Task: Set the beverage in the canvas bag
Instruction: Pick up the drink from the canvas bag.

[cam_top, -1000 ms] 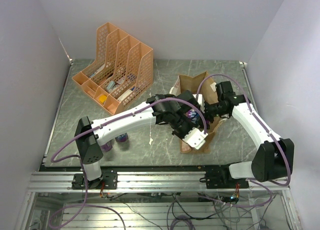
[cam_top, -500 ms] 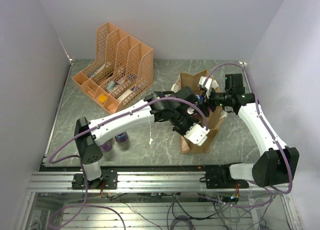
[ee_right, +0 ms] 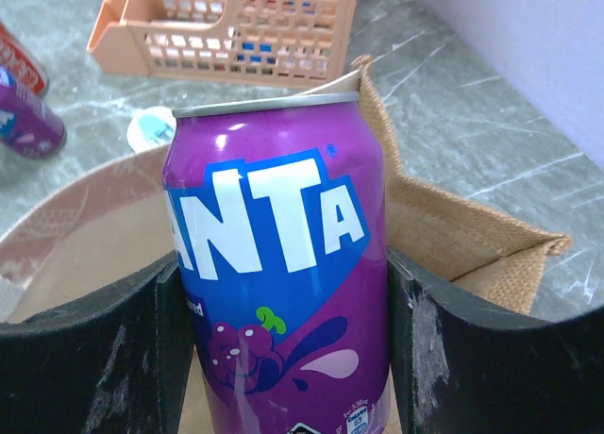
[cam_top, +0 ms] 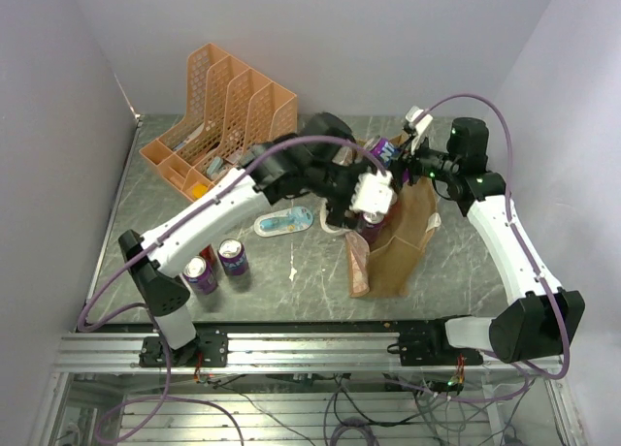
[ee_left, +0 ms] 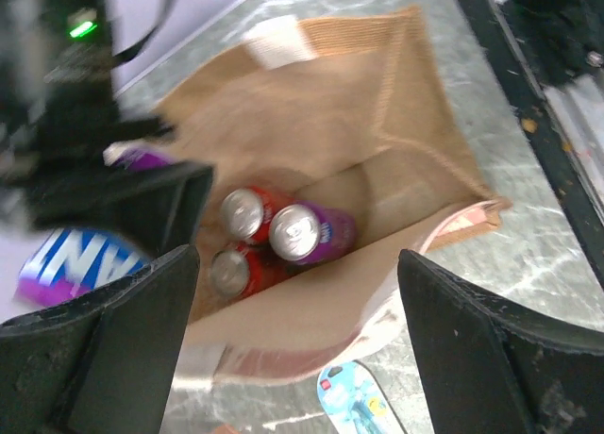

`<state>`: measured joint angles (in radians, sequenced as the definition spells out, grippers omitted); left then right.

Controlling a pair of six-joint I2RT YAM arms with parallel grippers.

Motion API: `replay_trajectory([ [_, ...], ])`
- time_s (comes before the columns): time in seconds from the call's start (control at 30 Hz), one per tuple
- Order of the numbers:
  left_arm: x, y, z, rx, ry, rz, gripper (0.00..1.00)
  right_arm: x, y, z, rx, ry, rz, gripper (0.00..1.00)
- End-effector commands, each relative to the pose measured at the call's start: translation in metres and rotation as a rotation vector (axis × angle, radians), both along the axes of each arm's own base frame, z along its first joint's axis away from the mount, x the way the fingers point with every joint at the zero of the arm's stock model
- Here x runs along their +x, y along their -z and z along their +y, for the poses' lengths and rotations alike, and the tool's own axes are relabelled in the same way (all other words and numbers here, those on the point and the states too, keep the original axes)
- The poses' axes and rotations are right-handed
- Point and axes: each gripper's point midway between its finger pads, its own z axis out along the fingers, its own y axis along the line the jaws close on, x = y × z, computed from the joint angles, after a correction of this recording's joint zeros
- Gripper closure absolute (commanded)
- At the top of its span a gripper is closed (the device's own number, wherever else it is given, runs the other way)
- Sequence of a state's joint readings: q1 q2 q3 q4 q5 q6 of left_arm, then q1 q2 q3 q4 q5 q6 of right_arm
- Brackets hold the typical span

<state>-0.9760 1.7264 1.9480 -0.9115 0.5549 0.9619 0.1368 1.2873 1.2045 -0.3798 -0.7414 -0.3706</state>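
**Inspector:** Condition of the beverage?

**Assessor:** One purple aluminium Fanta grape can (ee_right: 278, 264), upright, lid uppermost, white lettering facing the wrist camera, no dents visible. It is clamped on both sides by the right gripper (ee_right: 283, 358) and hangs at the far rim of the bag's open mouth. Its base is out of view, so I cannot tell whether it dips below the rim.

**Inspector:** And the bag?

**Assessor:** A tan-brown rectangular canvas bag (cam_top: 403, 247) with white strap handles and pinkish side panels sits on the grey marbled tabletop (cam_top: 301, 296), mouth open, walls sagging. At its bottom, clustered together, are two red cans (ee_left: 247, 212) and one purple can (ee_left: 307, 234).
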Motion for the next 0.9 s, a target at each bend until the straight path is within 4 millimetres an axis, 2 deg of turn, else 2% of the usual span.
replay_trajectory([
  [0.0,0.036,-0.077,0.022,-0.240,-0.213,0.103,0.04,0.015,-0.081,0.002,0.154,0.069,-0.164,1.00],
  [0.17,0.091,-0.122,0.060,-0.461,-0.471,0.269,0.06,0.015,-0.106,0.023,0.241,0.021,-0.183,1.00],
  [0.3,0.127,-0.141,0.086,-0.617,-0.649,0.443,0.03,0.011,-0.113,0.052,0.265,-0.042,-0.206,1.00],
  [0.37,0.139,-0.148,0.095,-0.687,-0.702,0.580,0.02,0.009,-0.116,0.065,0.269,-0.062,-0.232,1.00],
  [0.57,0.132,-0.148,0.090,-0.716,-0.671,0.819,0.05,0.011,-0.120,0.092,0.280,-0.097,-0.252,1.00],
  [0.73,0.136,-0.133,0.091,-0.706,-0.716,0.950,0.07,0.006,-0.125,0.108,0.272,-0.122,-0.280,1.00],
  [0.87,0.139,-0.120,0.089,-0.683,-0.748,1.004,0.07,0.006,-0.124,0.111,0.270,-0.124,-0.278,1.00],
])
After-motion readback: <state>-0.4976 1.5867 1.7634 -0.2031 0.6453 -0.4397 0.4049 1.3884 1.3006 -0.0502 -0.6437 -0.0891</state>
